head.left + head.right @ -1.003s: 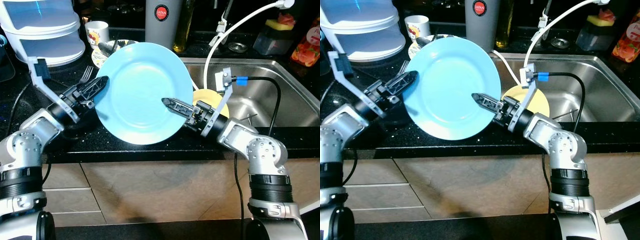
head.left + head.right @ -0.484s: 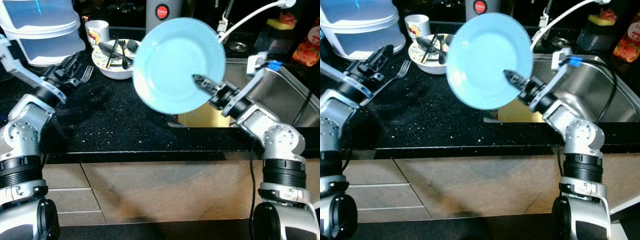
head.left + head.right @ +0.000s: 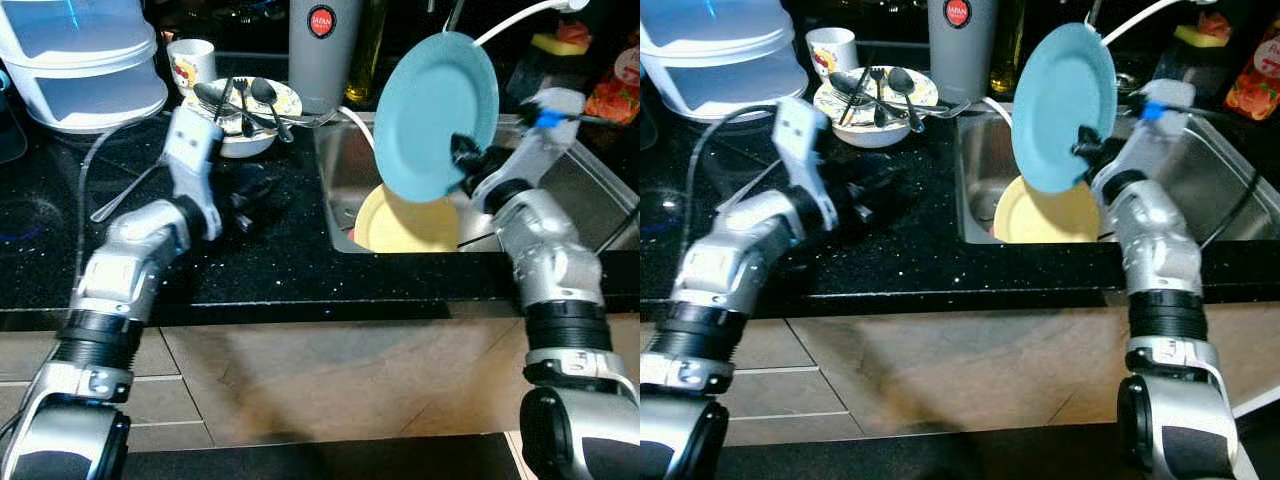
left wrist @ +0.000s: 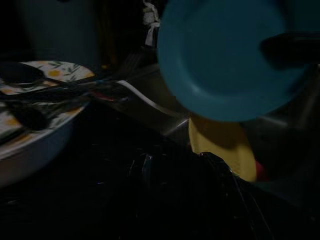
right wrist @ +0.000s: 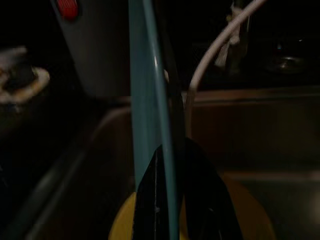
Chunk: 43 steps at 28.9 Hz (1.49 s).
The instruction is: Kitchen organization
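Note:
A light blue plate (image 3: 435, 115) hangs nearly upright over the left end of the steel sink (image 3: 590, 195). My right gripper (image 3: 462, 152) is shut on its lower rim. In the right wrist view the plate's edge (image 5: 150, 90) runs between the two fingers (image 5: 200, 200). A yellow plate (image 3: 405, 222) lies in the sink right below. My left gripper (image 3: 255, 193) hovers low over the black counter (image 3: 250, 270), left of the sink, open and holding nothing; its fingers (image 4: 145, 170) look dark in the left wrist view.
A patterned bowl (image 3: 262, 140) of spoons and forks sits behind the left gripper. A fork (image 3: 125, 195) lies on the counter to its left. Stacked plastic tubs (image 3: 85, 55), a mug (image 3: 192, 62) and a grey canister (image 3: 322, 50) line the back. A white hose (image 3: 510, 18) arches over the sink.
The left gripper let go of the blue plate and came back low over the counter. The right gripper carried the plate rightward over the sink and turned it upright.

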Available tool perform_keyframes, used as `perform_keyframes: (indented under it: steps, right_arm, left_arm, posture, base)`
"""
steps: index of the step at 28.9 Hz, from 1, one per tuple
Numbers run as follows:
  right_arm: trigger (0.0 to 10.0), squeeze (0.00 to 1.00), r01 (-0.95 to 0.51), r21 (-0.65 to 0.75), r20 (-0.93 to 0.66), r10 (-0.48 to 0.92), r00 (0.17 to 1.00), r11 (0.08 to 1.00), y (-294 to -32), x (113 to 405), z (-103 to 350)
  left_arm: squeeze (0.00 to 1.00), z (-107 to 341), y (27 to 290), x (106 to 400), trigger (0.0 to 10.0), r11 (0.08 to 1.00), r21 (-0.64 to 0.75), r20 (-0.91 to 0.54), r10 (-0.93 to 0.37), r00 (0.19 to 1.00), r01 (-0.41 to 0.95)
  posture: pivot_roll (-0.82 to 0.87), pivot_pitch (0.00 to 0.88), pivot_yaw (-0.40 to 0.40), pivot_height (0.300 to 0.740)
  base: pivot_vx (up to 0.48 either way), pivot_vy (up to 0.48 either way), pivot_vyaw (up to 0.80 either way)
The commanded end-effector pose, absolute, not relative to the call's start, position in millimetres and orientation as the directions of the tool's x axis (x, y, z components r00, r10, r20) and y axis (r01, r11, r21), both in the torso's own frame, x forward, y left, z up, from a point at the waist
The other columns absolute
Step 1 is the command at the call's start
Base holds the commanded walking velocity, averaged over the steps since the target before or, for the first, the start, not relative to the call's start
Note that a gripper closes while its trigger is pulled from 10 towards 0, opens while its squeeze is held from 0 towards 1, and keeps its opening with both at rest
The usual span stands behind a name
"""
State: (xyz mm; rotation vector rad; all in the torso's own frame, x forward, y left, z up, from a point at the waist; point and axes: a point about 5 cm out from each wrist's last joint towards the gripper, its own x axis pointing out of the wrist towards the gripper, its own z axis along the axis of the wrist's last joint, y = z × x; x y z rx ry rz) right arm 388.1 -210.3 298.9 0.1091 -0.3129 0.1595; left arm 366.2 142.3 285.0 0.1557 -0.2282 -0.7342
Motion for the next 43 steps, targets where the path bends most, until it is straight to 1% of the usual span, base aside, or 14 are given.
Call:
perform_keyframes:
  steps: [1,6,10,11,12,13,14,24,31,37,38,41,42,43]
  right_arm:
    - [0.0,0.00,-0.145,0.043,0.305,0.125,0.944,0.989,-211,389,291]
    - [0.0,0.00,-0.121,0.001,0.286,0.116,0.951,0.993,-211,391,281]
    - [0.0,0.00,-0.090,-0.093,0.266,0.112,0.957,0.992,-213,393,275]
    - [3.2,0.00,-0.085,-0.123,0.248,0.113,0.962,0.989,-213,394,272]
    - [5.8,0.00,-0.084,-0.143,0.232,0.116,0.966,0.986,-212,394,269]
    - [5.8,0.00,-0.084,-0.143,0.232,0.116,0.966,0.986,-212,394,269]
    - [10.0,0.00,-0.102,-0.204,0.168,0.137,0.976,0.974,-211,395,261]
    - [10.0,0.00,-0.118,-0.219,0.133,0.150,0.980,0.968,-208,398,253]
    - [10.0,0.00,-0.116,-0.224,0.122,0.146,0.982,0.968,-209,399,251]
    - [10.0,0.00,-0.131,-0.214,0.117,0.158,0.980,0.968,-208,399,251]
    - [10.0,1.00,-0.135,-0.213,0.116,0.162,0.980,0.968,-207,399,251]
    - [10.0,1.00,-0.121,-0.221,0.121,0.150,0.981,0.968,-208,400,251]
    - [10.0,0.00,-0.113,-0.222,0.125,0.143,0.982,0.968,-208,400,252]
    - [10.0,0.00,-0.106,-0.221,0.128,0.137,0.982,0.969,-209,400,252]
  left_arm:
    - [0.00,287,134,366,10.0,0.711,0.239,0.159,-0.701,0.695,0.662]
    - [0.00,290,127,364,10.0,0.689,0.241,0.172,-0.723,0.669,0.683]
    - [0.00,288,124,365,10.0,0.677,0.251,0.169,-0.735,0.657,0.692]
    - [0.00,288,123,365,10.0,0.670,0.249,0.167,-0.741,0.650,0.700]
    - [0.00,287,121,365,10.0,0.662,0.246,0.162,-0.748,0.643,0.708]
    - [0.00,287,121,365,10.0,0.662,0.246,0.162,-0.748,0.643,0.708]
    - [0.00,286,116,363,10.0,0.627,0.239,0.156,-0.778,0.608,0.741]
    - [0.00,286,111,360,10.0,0.589,0.232,0.157,-0.808,0.568,0.774]
    - [0.00,284,104,350,10.0,0.466,0.226,0.122,-0.885,0.450,0.855]
    - [0.00,282,105,351,10.0,0.485,0.234,0.108,-0.874,0.473,0.843]
    - [0.00,282,105,351,10.0,0.488,0.235,0.108,-0.873,0.476,0.841]
    - [0.00,281,106,351,10.0,0.495,0.236,0.109,-0.869,0.483,0.836]
    - [0.00,281,107,351,10.0,0.502,0.236,0.110,-0.865,0.490,0.832]
    - [0.00,282,107,352,10.0,0.510,0.236,0.111,-0.860,0.499,0.827]
  posture:
    - [0.01,0.158,0.004,0.740]
    - [0.01,0.153,0.003,0.740]
    - [0.01,0.149,0.002,0.740]
    - [0.00,0.148,0.002,0.740]
    - [0.00,0.148,0.002,0.740]
    - [0.00,0.148,0.002,0.740]
    - [0.00,0.142,0.002,0.740]
    - [0.00,0.139,0.003,0.740]
    - [0.01,0.142,0.004,0.740]
    - [0.00,0.144,0.004,0.740]
    - [0.00,0.144,0.004,0.740]
    - [0.00,0.144,0.004,0.740]
    - [0.00,0.146,0.004,0.740]
    - [0.00,0.146,0.004,0.740]
  base:
    - [0.000,0.000,0.00]
    - [0.000,0.000,0.00]
    - [0.000,0.000,0.00]
    - [0.000,0.000,0.00]
    - [0.000,0.000,0.00]
    - [0.000,0.000,0.00]
    - [0.000,0.000,0.00]
    - [0.000,0.000,0.00]
    - [0.000,0.000,0.00]
    - [0.000,0.000,0.00]
    - [0.000,0.000,0.00]
    - [0.000,0.000,0.00]
    - [0.000,0.000,0.00]
    - [0.000,0.000,0.00]
